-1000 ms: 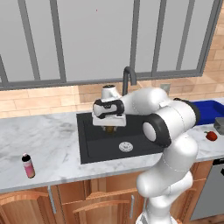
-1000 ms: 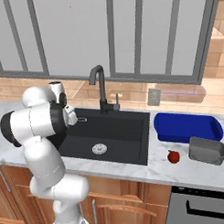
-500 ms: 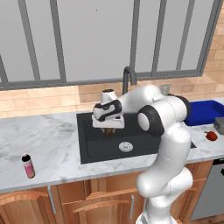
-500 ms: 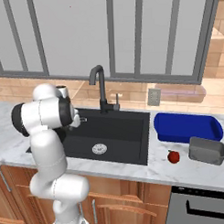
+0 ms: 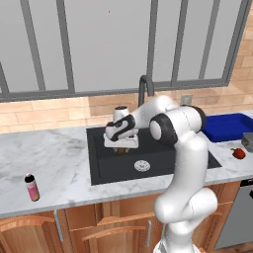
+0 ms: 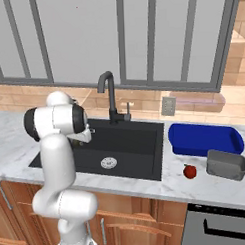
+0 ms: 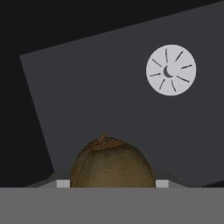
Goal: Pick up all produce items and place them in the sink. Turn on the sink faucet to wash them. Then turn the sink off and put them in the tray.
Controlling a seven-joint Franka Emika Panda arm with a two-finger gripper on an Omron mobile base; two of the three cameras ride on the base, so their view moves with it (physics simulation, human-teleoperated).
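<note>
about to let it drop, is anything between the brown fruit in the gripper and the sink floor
Nothing visible. The brownish-olive fruit sits in the gripper over the black sink. Below it the hand view shows bare basin floor, with the silver drain off to one side.

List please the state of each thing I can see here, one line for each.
Brownish-olive round produce item: held by end effector over the matte-black sink.
Red round produce item: resting on counter.
Black gooseneck faucet: no water running.
Bright-blue tray: nothing in it.
Pink bottle: upright, capped.
</note>
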